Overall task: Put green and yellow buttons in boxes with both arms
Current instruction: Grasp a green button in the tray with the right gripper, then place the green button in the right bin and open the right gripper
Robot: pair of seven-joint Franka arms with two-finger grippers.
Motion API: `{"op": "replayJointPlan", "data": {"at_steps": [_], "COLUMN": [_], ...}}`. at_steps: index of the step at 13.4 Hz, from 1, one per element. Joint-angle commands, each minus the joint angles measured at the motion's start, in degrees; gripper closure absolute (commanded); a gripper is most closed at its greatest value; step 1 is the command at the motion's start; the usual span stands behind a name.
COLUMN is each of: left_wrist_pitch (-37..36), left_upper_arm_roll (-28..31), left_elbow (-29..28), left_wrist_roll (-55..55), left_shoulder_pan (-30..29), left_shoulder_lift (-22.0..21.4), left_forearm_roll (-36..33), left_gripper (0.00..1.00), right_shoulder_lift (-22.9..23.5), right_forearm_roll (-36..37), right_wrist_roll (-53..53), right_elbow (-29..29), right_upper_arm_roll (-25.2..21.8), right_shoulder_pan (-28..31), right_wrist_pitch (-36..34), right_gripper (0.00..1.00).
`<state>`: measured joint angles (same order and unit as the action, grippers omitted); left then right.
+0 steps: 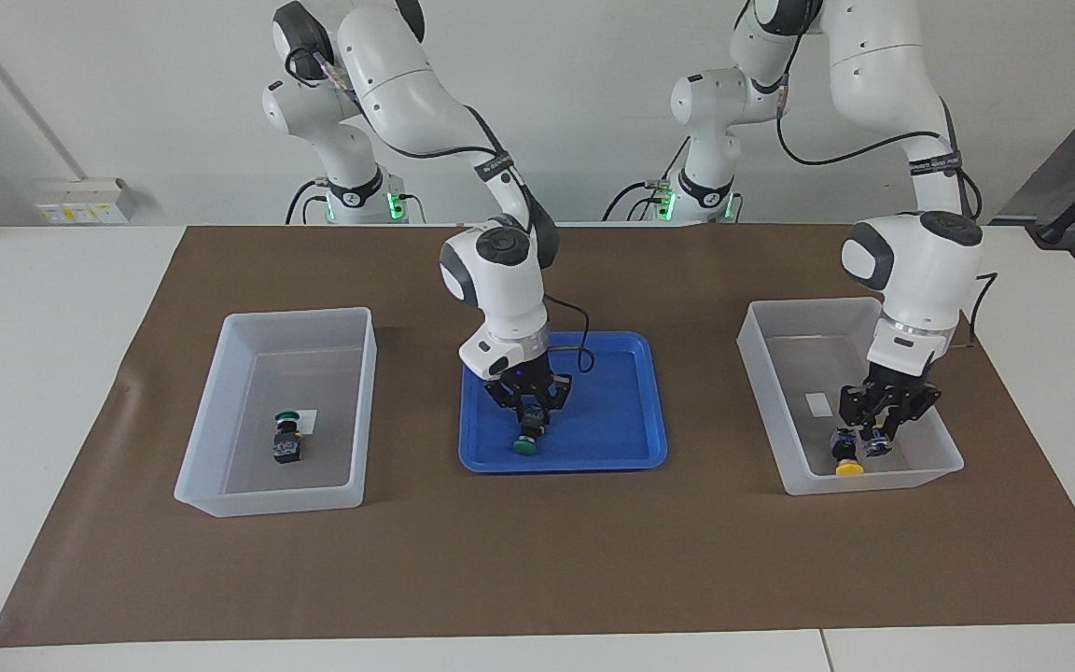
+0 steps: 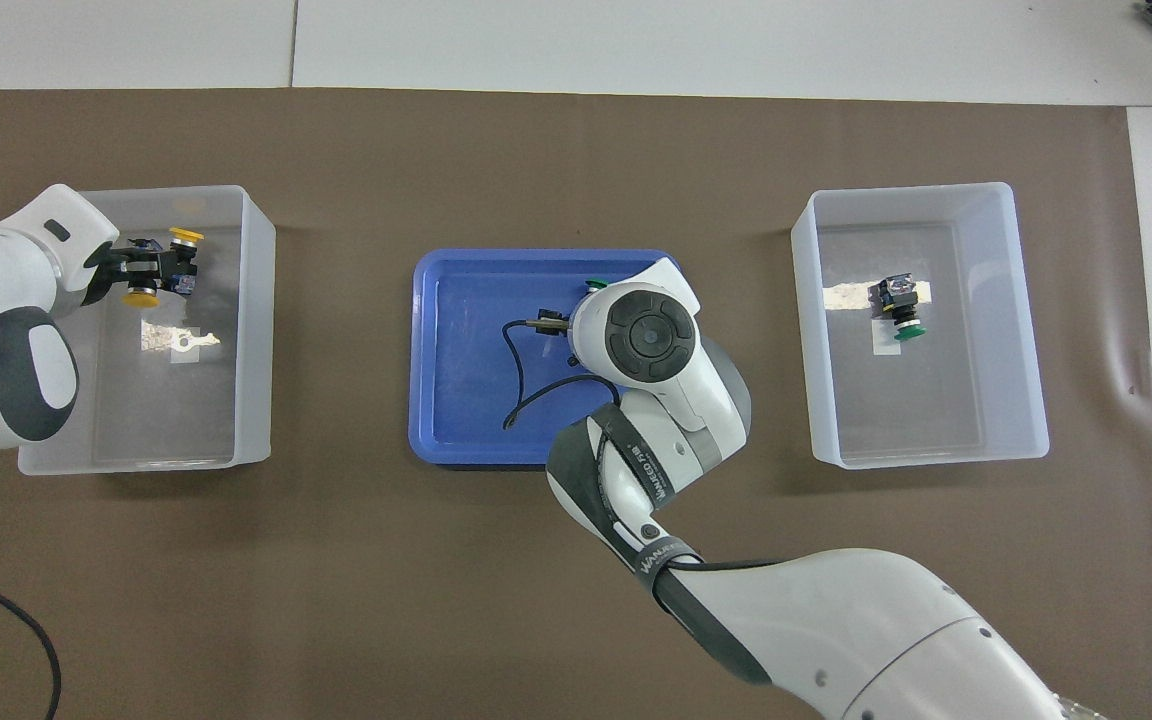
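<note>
My right gripper (image 1: 528,422) is down in the blue tray (image 1: 614,411), shut on the black body of a green button (image 1: 526,446) whose cap is at the tray floor. Only its cap (image 2: 595,284) shows in the overhead view. My left gripper (image 1: 883,425) is low inside the box (image 1: 763,392) at the left arm's end, at two yellow buttons (image 1: 845,461) (image 1: 877,446); the overhead view shows their caps (image 2: 186,237) (image 2: 141,297) either side of the gripper (image 2: 151,268). A second green button (image 1: 288,437) lies in the box (image 1: 276,499) at the right arm's end.
The blue tray (image 2: 466,380) sits mid-table between the two boxes (image 2: 256,330) (image 2: 1028,300) on a brown mat (image 1: 537,551). A loose black cable (image 2: 521,385) from my right arm hangs over the tray. Each box has a white label (image 1: 819,404) on its floor.
</note>
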<state>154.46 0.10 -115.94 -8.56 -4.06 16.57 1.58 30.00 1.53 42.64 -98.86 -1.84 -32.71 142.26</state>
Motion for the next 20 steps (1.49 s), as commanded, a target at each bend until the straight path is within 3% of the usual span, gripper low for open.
{"op": "replayJointPlan", "data": {"at_steps": [1,4,6,8,12,16,18,20], "left_wrist_pitch": [1.4,1.1,0.9,-1.9,-16.4,-31.0,-36.6,-43.4], "left_upper_arm_roll": [-0.3,-0.2,-0.2,-0.3,0.0,-0.2,-0.3,-0.2], "left_elbow": [-1.3,-1.2,-1.0,-1.1,-1.4,-0.8,1.6,9.0], "left_wrist_roll": [-1.6,-1.6,-1.6,-1.3,-0.9,-0.1,-0.1,-0.1], "left_shoulder_pan": [-0.3,0.0,0.3,0.5,4.3,6.6,6.4,5.6], "left_shoulder_lift": [-0.7,-0.7,-1.1,-3.5,-12.1,-20.8,-22.8,-21.6], "left_forearm_roll": [1.2,1.2,1.2,1.2,1.2,-0.7,-2.9,-2.8], "left_gripper": [0.32,0.28,0.0,0.0,0.0,0.0,0.0,0.0], "right_shoulder_lift": [-6.2,-13.6,-16.4,-18.4,-22.2,-23.7,-23.5,-22.4], "right_forearm_roll": [2.8,3.4,3.4,3.4,1.4,-7.0,-8.7,-8.7], "right_wrist_roll": [0.8,-8.8,-16.7,-27.0,-41.8,-53.6,-54.4,-54.6], "right_elbow": [0.3,-0.2,-1.2,-4.9,-14.6,-20.9,-23.0,-24.2], "right_upper_arm_roll": [-1.2,-1.2,-1.2,-1.2,-1.0,-1.0,-1.0,-1.0], "right_shoulder_pan": [3.1,8.7,12.4,17.5,25.1,29.0,29.2,29.4], "right_wrist_pitch": [-5.2,-13.5,-17.9,-18.6,-17.3,-15.3,-12.6,-9.6], "right_gripper": [1.0,1.0,1.0,1.0,1.0,1.0,1.0,0.91]}}
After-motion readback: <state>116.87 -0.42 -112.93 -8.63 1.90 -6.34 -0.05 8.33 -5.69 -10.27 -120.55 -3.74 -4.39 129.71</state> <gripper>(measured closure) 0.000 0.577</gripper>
